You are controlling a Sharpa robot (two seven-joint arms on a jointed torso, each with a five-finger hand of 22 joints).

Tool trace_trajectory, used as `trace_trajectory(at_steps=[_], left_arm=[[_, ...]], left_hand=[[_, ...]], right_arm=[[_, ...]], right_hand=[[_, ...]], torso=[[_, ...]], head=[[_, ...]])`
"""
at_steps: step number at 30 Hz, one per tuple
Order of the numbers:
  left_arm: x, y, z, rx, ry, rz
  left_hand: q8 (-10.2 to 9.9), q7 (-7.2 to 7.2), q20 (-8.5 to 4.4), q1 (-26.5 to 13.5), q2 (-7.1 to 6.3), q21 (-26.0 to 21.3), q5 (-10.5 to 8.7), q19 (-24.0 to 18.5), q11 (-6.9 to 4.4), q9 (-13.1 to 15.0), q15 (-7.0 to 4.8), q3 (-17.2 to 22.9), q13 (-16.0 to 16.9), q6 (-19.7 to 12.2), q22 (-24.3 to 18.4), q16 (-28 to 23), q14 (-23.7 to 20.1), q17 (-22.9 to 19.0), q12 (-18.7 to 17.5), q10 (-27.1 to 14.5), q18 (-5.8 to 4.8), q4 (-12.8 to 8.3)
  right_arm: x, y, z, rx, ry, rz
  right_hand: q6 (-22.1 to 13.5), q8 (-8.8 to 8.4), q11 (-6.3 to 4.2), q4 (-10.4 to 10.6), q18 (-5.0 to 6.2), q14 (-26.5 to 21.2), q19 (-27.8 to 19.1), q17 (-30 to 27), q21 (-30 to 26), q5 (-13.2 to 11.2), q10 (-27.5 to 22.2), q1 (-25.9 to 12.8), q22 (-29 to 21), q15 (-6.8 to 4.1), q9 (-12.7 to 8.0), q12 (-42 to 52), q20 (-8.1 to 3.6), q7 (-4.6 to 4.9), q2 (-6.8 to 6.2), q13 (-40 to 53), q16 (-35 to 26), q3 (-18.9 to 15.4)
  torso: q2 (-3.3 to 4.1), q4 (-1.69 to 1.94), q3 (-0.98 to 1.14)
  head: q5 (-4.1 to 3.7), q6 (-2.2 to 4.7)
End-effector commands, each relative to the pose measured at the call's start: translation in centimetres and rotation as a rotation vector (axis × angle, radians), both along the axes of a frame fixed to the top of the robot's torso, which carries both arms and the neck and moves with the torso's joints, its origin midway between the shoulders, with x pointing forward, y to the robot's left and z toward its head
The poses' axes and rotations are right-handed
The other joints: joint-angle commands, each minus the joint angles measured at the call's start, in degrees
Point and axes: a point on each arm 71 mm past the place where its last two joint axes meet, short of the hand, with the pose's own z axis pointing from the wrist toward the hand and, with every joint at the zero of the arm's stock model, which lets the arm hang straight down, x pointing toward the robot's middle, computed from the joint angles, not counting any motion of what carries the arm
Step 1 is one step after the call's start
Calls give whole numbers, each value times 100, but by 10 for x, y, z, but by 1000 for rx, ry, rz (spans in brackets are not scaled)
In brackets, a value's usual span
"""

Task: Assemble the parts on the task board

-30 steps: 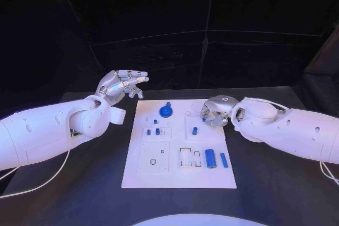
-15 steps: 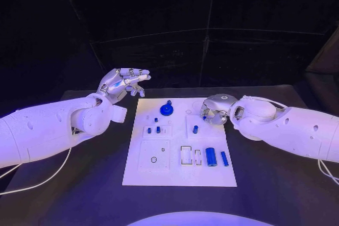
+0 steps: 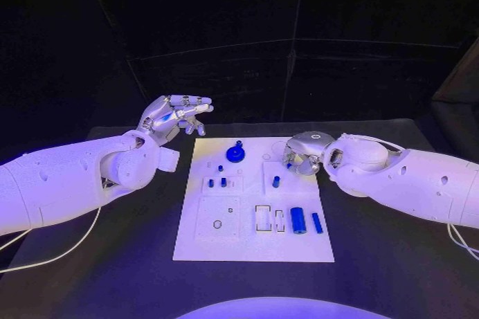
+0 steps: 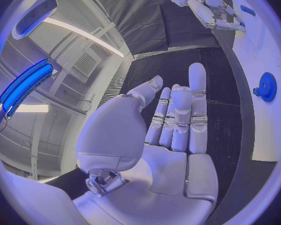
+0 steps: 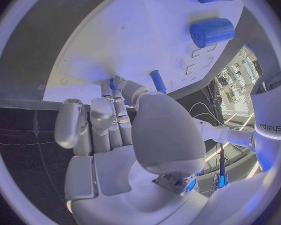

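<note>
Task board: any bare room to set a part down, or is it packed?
Bare white runs along the task board's near edge, below the square plate and large blue cylinder. Bare black table flanks it near left. The far right corner is crowded: right hand around a small blue part.

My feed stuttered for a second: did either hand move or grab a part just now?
Hardly. The right hand stays at the task board's far right edge, fingers around a small blue part. The left hand stays raised and empty. The parts on the board have not moved.
</note>
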Motion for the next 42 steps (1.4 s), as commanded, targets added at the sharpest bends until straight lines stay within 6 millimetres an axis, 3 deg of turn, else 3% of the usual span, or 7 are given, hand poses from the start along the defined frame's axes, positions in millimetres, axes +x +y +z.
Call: trace_trajectory(at_steps=[1,18,25,35,39,42], left_arm=[[0,-1,1,-12,2,-12],[4,5,0,-3,3,6],[6,6,-1,0,3,11],[6,4,-2,-1,2,6],[6,2,-2,-3,2,1],[5,0,-2,-5,3,-4]], left_hand=[[-8,12,3,-32,3,-38,-35,-33,-13,-2,7,-49,-2,-37,-9,-16,-44,-10,18,-45,72,-2],[-8,13,3,-25,6,-45,-47,-31,-13,-3,7,-58,-2,-40,-16,-24,-52,-30,21,-50,72,-7],[-8,13,3,-25,6,-45,-47,-31,-13,-3,7,-58,-2,-40,-16,-24,-52,-30,21,-50,72,-7],[-10,15,3,-26,13,-51,-53,-31,-12,-4,7,-65,-2,-43,-22,-22,-53,-30,24,-53,72,-5],[-10,15,3,-26,13,-51,-53,-31,-12,-4,7,-65,-2,-43,-22,-22,-53,-30,24,-53,72,-5],[-10,15,3,-26,13,-51,-53,-31,-12,-4,7,-65,-2,-43,-22,-22,-53,-30,24,-53,72,-5]], right_arm=[[-1,-1,0,-22,-35,-15],[-19,-2,19,130,-159,10],[-30,6,41,231,-195,37],[-53,48,51,311,-148,144],[-58,68,49,309,-117,190],[-65,83,39,304,-77,222]], right_hand=[[49,14,-3,-12,-107,124,62,12,42,-33,66,20,27,-39,10,9,-4,-1,87,6,48,36],[53,-5,0,-30,-132,127,123,76,117,-54,71,37,144,-39,6,-11,-7,4,98,4,115,61],[52,-15,3,-40,-136,129,132,97,134,-39,69,42,167,-37,4,-22,-6,6,89,2,140,71],[48,-31,9,-55,-140,127,139,107,153,-9,66,53,191,-33,-1,-39,-5,13,81,0,165,89],[46,-38,12,-57,-139,123,135,95,154,-1,63,57,190,-31,-2,-46,-3,16,86,-1,164,97],[45,-39,13,-58,-138,123,131,94,152,1,62,57,185,-30,-3,-48,-3,17,87,-1,165,99]], torso=[[-3,-3,-1],[-13,-9,2],[-2,-1,0],[6,12,-15],[8,13,-13],[8,10,-25]], head=[[19,4],[22,51],[37,71],[147,56],[207,35],[262,7]])
